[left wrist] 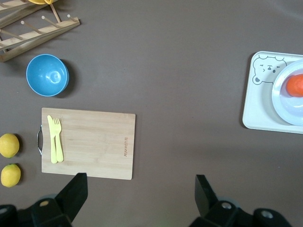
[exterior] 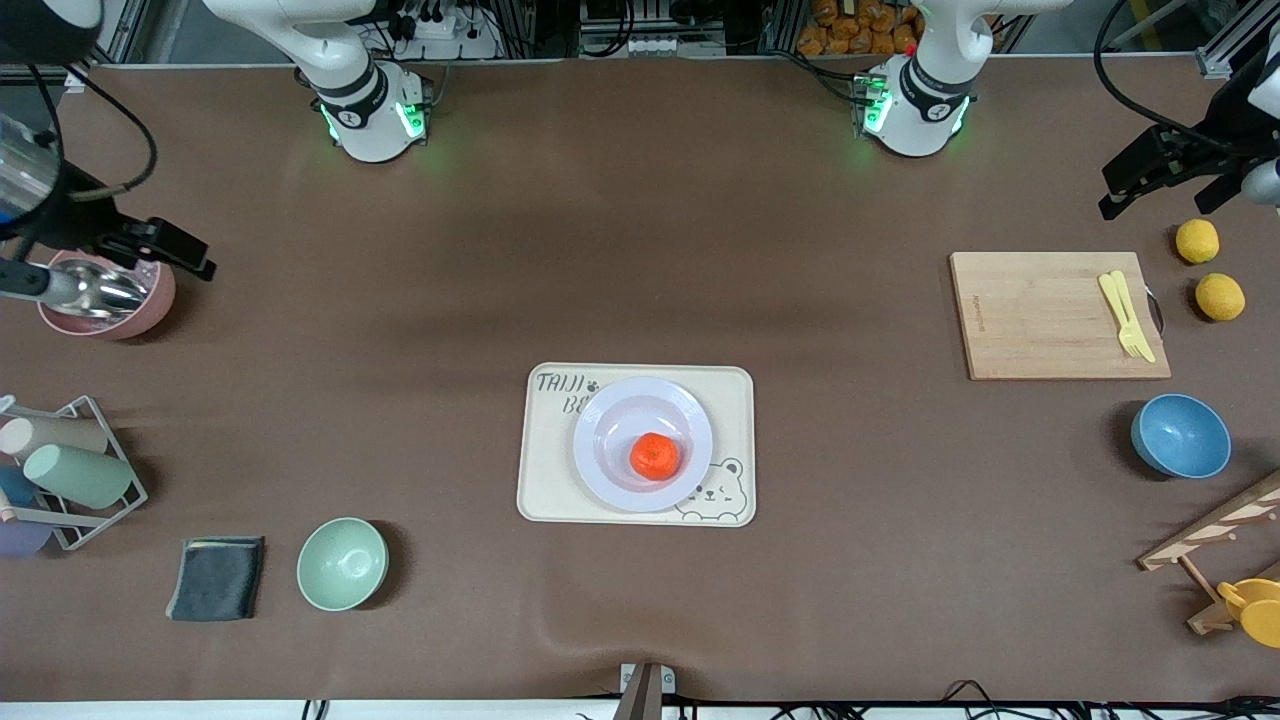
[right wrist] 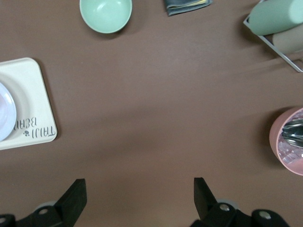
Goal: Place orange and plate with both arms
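Note:
The orange point(exterior: 655, 456) lies on the pale lavender plate point(exterior: 610, 410), which sits on the cream bear-printed tray point(exterior: 545, 480) in the middle of the table. The left wrist view shows the orange point(left wrist: 296, 85) on the plate point(left wrist: 289, 108). The right wrist view shows only the plate's edge point(right wrist: 5, 111). My left gripper point(exterior: 1165, 190) is open and empty, up over the table by the cutting board at the left arm's end point(left wrist: 139, 182). My right gripper point(exterior: 150, 245) is open and empty, up over the table by the pink bowl at the right arm's end point(right wrist: 138, 184).
A wooden cutting board point(exterior: 1050, 315) carries a yellow fork point(exterior: 1127, 315); two lemons point(exterior: 1197, 241) and a blue bowl point(exterior: 1180, 436) lie near it. A pink bowl point(exterior: 105, 295), cup rack point(exterior: 70, 470), grey cloth point(exterior: 217, 577) and mint-green bowl point(exterior: 342, 563) lie at the right arm's end.

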`<control>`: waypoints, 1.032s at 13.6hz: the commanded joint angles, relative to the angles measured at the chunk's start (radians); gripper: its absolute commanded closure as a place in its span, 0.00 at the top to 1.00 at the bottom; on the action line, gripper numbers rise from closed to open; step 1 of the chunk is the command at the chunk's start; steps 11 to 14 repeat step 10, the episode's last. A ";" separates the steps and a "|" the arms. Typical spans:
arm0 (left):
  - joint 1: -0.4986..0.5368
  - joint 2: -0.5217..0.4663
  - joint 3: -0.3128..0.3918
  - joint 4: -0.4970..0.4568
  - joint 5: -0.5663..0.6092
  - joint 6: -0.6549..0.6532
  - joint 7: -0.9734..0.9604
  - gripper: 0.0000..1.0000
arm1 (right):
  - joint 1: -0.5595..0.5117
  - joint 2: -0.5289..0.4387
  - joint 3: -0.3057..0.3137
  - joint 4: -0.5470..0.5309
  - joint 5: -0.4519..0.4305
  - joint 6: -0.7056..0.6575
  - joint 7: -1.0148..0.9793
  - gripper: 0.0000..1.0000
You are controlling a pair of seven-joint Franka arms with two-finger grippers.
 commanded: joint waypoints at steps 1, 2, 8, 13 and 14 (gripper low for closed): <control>0.014 0.004 -0.008 0.015 0.006 -0.017 0.015 1.00 | -0.015 -0.017 0.012 0.028 -0.022 -0.012 0.044 1.00; 0.014 0.004 -0.008 0.018 0.006 -0.017 0.004 1.00 | -0.015 -0.014 0.014 0.040 -0.026 -0.020 0.036 1.00; 0.011 0.004 -0.005 0.021 0.018 -0.020 0.007 1.00 | 0.004 -0.011 0.025 0.041 -0.075 -0.034 0.044 1.00; 0.011 0.004 -0.005 0.021 0.018 -0.022 0.007 1.00 | 0.015 -0.011 0.026 0.041 -0.075 -0.043 0.046 1.00; 0.011 0.004 -0.005 0.021 0.018 -0.022 0.007 1.00 | 0.015 -0.011 0.026 0.041 -0.075 -0.043 0.046 1.00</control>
